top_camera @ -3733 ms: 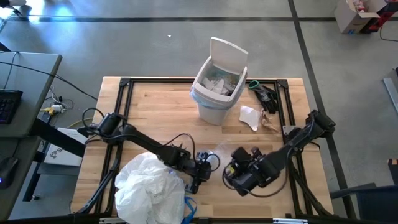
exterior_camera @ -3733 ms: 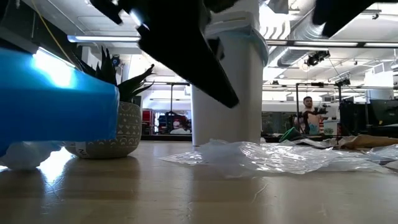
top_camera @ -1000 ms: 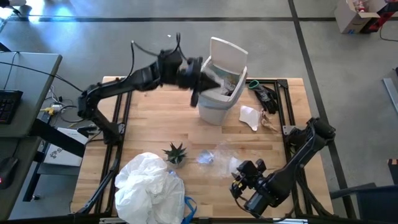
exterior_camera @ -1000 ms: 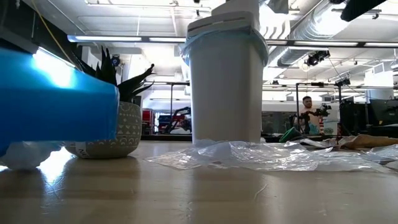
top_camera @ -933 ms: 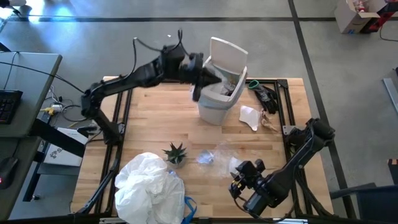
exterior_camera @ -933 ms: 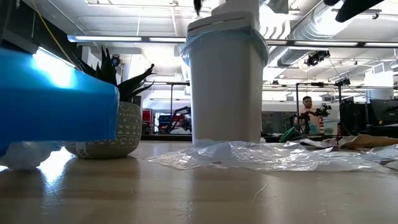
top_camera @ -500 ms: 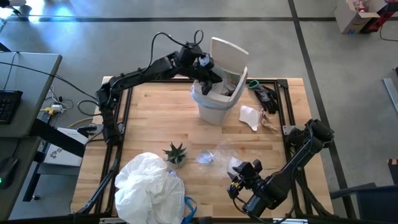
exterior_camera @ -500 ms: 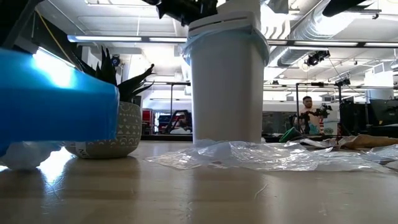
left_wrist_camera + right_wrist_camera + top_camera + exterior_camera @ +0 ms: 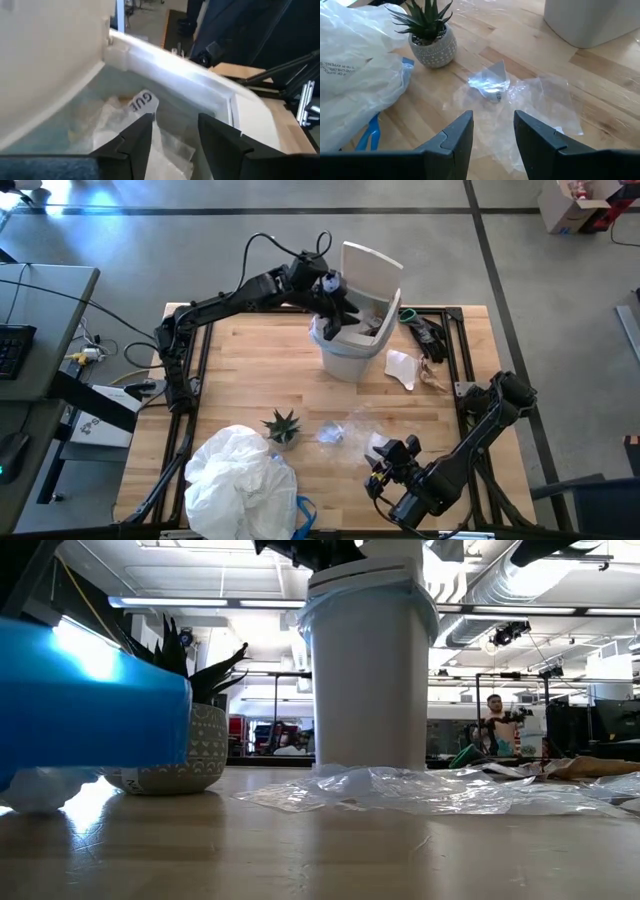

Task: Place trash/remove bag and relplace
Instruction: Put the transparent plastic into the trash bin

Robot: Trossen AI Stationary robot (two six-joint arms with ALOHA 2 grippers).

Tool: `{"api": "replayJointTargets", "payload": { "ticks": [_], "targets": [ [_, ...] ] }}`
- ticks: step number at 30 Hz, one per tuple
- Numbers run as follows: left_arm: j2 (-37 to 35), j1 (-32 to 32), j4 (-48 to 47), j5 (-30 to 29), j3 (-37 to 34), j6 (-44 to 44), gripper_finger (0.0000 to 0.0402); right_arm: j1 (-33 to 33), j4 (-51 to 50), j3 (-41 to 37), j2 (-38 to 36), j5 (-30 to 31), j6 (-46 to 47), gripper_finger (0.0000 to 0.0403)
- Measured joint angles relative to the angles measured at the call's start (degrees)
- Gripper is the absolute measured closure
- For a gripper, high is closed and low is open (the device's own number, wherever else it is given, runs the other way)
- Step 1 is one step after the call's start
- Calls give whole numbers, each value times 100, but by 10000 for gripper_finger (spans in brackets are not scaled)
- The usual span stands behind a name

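Observation:
The white bin (image 9: 350,345) stands at the table's far middle with its lid (image 9: 372,268) raised. The light-blue bag (image 9: 368,598) lines it and folds over its rim. White paper trash (image 9: 142,102) lies inside. My left gripper (image 9: 336,305) hangs open over the bin's left rim, its fingers (image 9: 137,142) above that trash. A clear plastic wrapper (image 9: 350,425) and a small crumpled scrap (image 9: 490,82) lie flat on the table. My right gripper (image 9: 385,463) stands open just near of them, with nothing between its fingers.
A small potted plant (image 9: 282,426) stands left of the wrapper. A large white plastic bag (image 9: 240,480) with a blue strap lies at the near left. White paper (image 9: 400,368), brown paper (image 9: 436,376) and a dark bundle (image 9: 425,330) lie right of the bin.
My left gripper has moved from the table's near middle toward the far side and up, over the bin's opening, tipping its fingers lower. My right gripper has kept its place.

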Motion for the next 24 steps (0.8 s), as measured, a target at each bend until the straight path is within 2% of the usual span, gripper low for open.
{"api": "replayJointTargets", "payload": {
  "ticks": [3, 7, 11, 20, 24],
  "targets": [
    [-106, -1, -151, 109, -1, 0, 248, 0, 10, 0, 0, -12, -10, 273],
    [-390, -65, -203, 686, -1, -150, 248, -4, 20, 0, 0, -279, -173, 273],
    [-814, -232, -483, 838, -1, -96, 248, -21, 21, 0, 0, -455, -277, 273],
    [-1559, -725, -2473, 574, -1, 479, 248, -247, 370, 0, 218, -1006, -767, 273],
    [-1680, -1042, -3471, 120, -1, 659, 248, -442, 501, 0, 493, -1171, -878, 273]
  ]
}}
